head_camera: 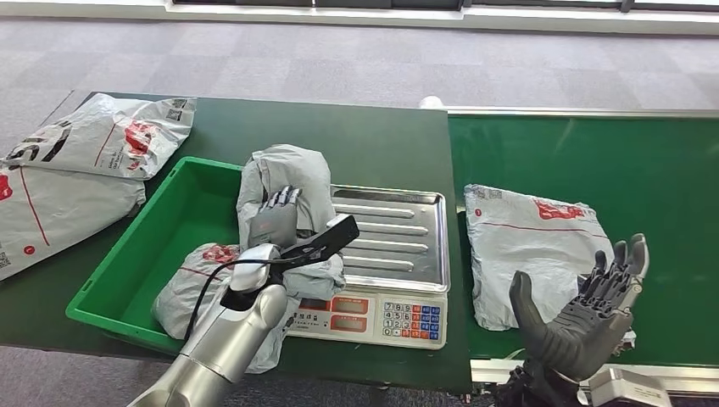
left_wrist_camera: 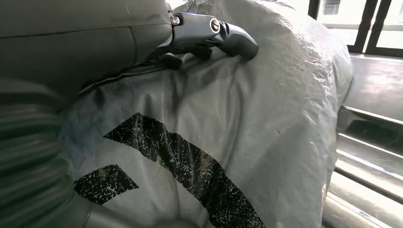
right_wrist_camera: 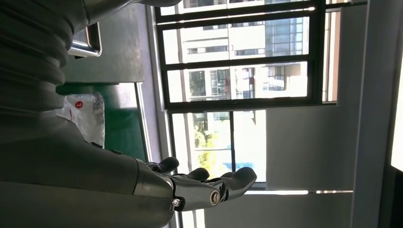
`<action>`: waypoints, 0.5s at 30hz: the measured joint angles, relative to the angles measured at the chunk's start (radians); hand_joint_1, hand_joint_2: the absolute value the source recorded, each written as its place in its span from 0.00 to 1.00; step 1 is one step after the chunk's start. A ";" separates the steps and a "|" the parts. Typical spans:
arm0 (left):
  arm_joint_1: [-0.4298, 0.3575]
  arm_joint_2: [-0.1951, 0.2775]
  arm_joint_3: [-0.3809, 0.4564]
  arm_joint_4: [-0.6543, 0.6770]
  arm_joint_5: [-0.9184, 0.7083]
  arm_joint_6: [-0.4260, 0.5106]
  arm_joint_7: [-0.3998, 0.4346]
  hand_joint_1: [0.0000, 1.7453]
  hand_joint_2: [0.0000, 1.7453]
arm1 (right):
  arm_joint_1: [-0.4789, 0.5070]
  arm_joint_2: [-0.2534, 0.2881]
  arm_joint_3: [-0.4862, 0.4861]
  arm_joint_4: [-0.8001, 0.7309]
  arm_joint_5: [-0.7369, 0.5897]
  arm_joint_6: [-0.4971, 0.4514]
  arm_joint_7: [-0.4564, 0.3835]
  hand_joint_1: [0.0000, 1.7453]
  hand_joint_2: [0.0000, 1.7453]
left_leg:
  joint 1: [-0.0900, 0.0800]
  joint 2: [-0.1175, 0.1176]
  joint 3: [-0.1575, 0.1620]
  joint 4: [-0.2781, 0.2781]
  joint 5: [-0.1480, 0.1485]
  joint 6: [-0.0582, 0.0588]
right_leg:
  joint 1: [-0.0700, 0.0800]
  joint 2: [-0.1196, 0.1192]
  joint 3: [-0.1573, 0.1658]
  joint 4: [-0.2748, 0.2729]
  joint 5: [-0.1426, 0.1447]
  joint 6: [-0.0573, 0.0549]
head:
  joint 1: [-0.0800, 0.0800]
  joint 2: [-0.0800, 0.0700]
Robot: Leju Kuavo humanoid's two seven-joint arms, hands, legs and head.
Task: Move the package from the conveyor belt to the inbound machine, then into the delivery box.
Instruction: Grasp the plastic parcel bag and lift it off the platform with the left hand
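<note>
Left hand point(head_camera: 273, 222) has its fingers point(left_wrist_camera: 216, 35) clamped on the grey package point(head_camera: 284, 182), holding it upright over the seam where the green box point(head_camera: 140, 254) meets the scale point(head_camera: 398, 246). Another bag point(head_camera: 199, 284) lies in the box beneath. Right of the scale, the right hand point(head_camera: 593, 309) hovers with fingers point(right_wrist_camera: 223, 183) apart, empty, beside a package on the conveyor belt point(head_camera: 530, 246).

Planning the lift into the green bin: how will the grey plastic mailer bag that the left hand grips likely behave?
The grey plastic mailer bag looks soft: it creases under the left hand, so probably floppy, sagging when lifted. Its glossy film may slip. It bulges, so likely padded, not fragile.
</note>
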 joint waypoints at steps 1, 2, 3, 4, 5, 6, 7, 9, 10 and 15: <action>-0.003 0.001 0.000 0.008 -0.041 -0.004 0.018 0.58 1.00 | 0.000 0.000 0.004 0.000 -0.001 0.000 0.000 0.00 1.00 | 0.000 0.001 -0.001 0.000 -0.001 0.000 | 0.000 0.001 0.001 0.000 0.000 0.000 | 0.000 0.000; -0.004 0.002 0.000 0.013 -0.080 -0.007 0.035 0.82 1.00 | 0.000 0.000 0.007 0.000 -0.003 0.000 0.000 0.00 1.00 | 0.000 0.003 -0.001 -0.001 -0.001 -0.001 | 0.000 0.002 0.002 0.000 0.000 0.000 | 0.000 0.000; -0.005 0.005 0.001 0.017 -0.116 -0.007 0.047 1.00 1.00 | 0.000 0.001 0.009 0.000 -0.006 0.000 0.000 0.00 1.00 | 0.000 0.004 -0.002 -0.001 -0.002 -0.002 | 0.000 0.004 0.002 0.000 0.000 -0.001 | 0.000 0.000; -0.005 0.009 0.002 0.019 -0.145 -0.007 0.055 1.00 1.00 | 0.000 0.001 0.012 0.000 -0.010 0.000 0.000 0.00 1.00 | 0.000 0.006 -0.001 -0.001 -0.003 -0.002 | 0.001 0.005 0.003 0.000 0.000 -0.001 | 0.000 0.000; -0.004 0.012 0.004 0.019 -0.167 -0.006 0.059 1.00 1.00 | 0.000 0.001 0.014 0.000 -0.014 0.000 0.000 0.00 1.00 | 0.000 0.007 0.000 -0.001 -0.003 -0.003 | 0.001 0.006 0.003 0.000 0.000 -0.002 | 0.000 0.000; -0.002 0.014 0.007 0.018 -0.185 -0.006 0.060 1.00 1.00 | 0.000 0.001 0.017 0.000 -0.017 0.000 0.000 0.00 1.00 | 0.000 0.008 0.000 -0.001 -0.003 -0.003 | 0.002 0.007 0.003 0.000 0.001 -0.003 | 0.000 0.000; 0.001 0.015 0.012 0.013 -0.199 -0.006 0.057 1.00 1.00 | 0.000 0.001 0.019 0.000 -0.018 0.000 0.000 0.00 1.00 | 0.000 0.008 0.000 -0.001 -0.002 -0.004 | 0.003 0.007 0.003 0.000 0.001 -0.004 | 0.000 0.000; 0.014 0.016 0.026 -0.009 -0.216 -0.007 0.040 1.00 1.00 | -0.001 0.001 0.022 0.000 -0.017 0.000 0.000 0.00 1.00 | 0.000 0.008 0.000 -0.001 -0.001 -0.005 | 0.003 0.007 0.002 0.001 0.002 -0.005 | 0.000 0.000; 0.023 0.015 0.037 -0.027 -0.219 -0.007 0.026 1.00 1.00 | -0.001 0.001 0.023 0.000 -0.016 0.000 0.000 0.00 1.00 | 0.000 0.008 0.002 -0.001 0.000 -0.006 | 0.004 0.007 0.002 0.001 0.002 -0.005 | 0.000 0.000; 0.052 0.012 0.081 -0.106 -0.220 -0.016 -0.015 1.00 1.00 | -0.001 0.001 0.023 0.000 -0.014 0.000 0.000 0.00 1.00 | 0.001 0.008 0.005 -0.002 0.004 -0.008 | 0.004 0.007 -0.002 0.002 0.004 -0.007 | 0.000 0.000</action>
